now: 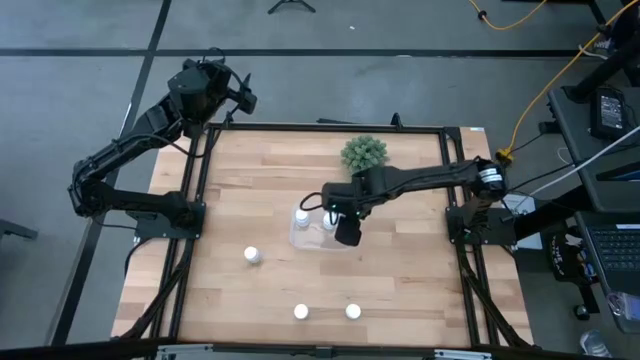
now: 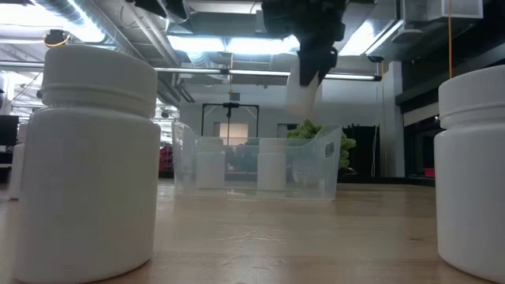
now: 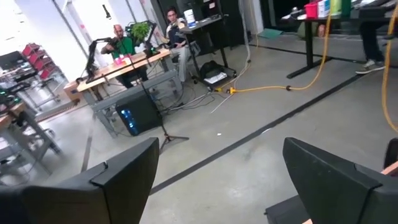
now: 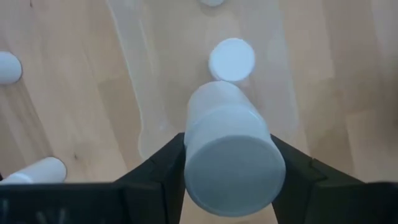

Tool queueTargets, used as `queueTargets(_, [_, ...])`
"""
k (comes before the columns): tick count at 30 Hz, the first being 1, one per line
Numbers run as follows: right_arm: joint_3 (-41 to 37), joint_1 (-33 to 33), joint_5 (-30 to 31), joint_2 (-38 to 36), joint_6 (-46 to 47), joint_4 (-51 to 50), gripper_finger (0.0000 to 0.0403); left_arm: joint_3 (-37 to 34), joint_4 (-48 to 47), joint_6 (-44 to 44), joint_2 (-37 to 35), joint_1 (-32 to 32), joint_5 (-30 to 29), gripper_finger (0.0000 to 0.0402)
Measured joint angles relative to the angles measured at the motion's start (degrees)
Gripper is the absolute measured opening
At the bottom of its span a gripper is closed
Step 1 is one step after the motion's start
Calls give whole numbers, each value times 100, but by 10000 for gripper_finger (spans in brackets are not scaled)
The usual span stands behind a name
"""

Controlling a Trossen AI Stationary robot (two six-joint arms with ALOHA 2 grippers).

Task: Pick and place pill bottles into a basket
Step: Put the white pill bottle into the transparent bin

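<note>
My right gripper (image 1: pixel 345 232) is shut on a white pill bottle (image 4: pixel 230 155) above the right end of the clear basket (image 1: pixel 318 240); the low view shows the gripper (image 2: pixel 309 67) and its bottle (image 2: pixel 303 93) over the basket (image 2: pixel 256 162). Two bottles (image 2: pixel 209 163) (image 2: pixel 271 164) stand upright on the basket's floor. Three bottles (image 1: pixel 252 255) (image 1: pixel 301 312) (image 1: pixel 353 311) stand on the table nearer the front edge. My left gripper (image 3: pixel 224 186) is open and empty, held beyond the table's far left corner (image 1: pixel 240 95). My right gripper pinches the bottle by two opposite sides (image 4: pixel 194 155) near its upper end, between its two fingers (image 4: pixel 163 163). The fingers point down from above. The bottle hangs below them, roughly upright with a slight tilt, lifted clear above the basket's rim.
A green spiky plant (image 1: pixel 363 153) stands just behind the basket. Two of the table bottles loom close to the low camera (image 2: pixel 87 158) (image 2: pixel 473 170). Black frame rails (image 1: pixel 190 240) run along the table's sides. People sit at desks (image 3: pixel 124 43) in the room.
</note>
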Motion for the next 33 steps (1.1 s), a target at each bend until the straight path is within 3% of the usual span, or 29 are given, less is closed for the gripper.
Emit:
queueTargets(12, [16,340,-199,381,492,-1,169,0,0,366,0,0,253,338])
queueTargets(33, [7,280,-238,1253,182,358,169,0,-4,455,-13,0,455,338])
